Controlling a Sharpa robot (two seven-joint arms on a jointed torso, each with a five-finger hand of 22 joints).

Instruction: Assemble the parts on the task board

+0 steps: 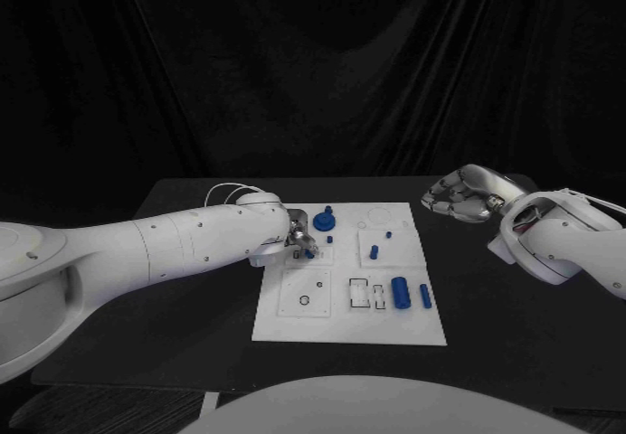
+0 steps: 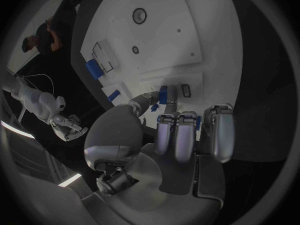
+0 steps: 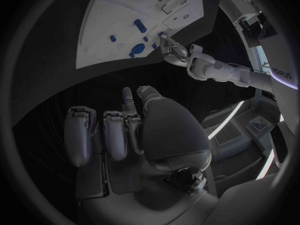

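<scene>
Left arm comes in from the left, reaching across to the task board's (image 1: 350, 316) left edge. Left hand (image 1: 298, 240) is down on the board's far-left part, fingers curled in. Left wrist view: thumb and a fingertip (image 2: 150, 99) pinch a small blue part (image 2: 162, 94) right at the board surface, beside a small dark slot (image 2: 185, 89).

The board lies mid-counter (image 1: 195, 298). On it, left to right: a round blue knob (image 1: 324, 218) at the far side just beside the left hand, a small blue peg (image 1: 374, 252) in the middle, then a big blue cylinder (image 1: 401, 293) and a thin blue pin (image 1: 425, 296) near the right edge, both lying flat.

Right arm is bent in from the right, off the board. Right hand (image 1: 460, 194) hovers above the counter past the board's far-right corner, fingers curled in, nothing in them.
</scene>
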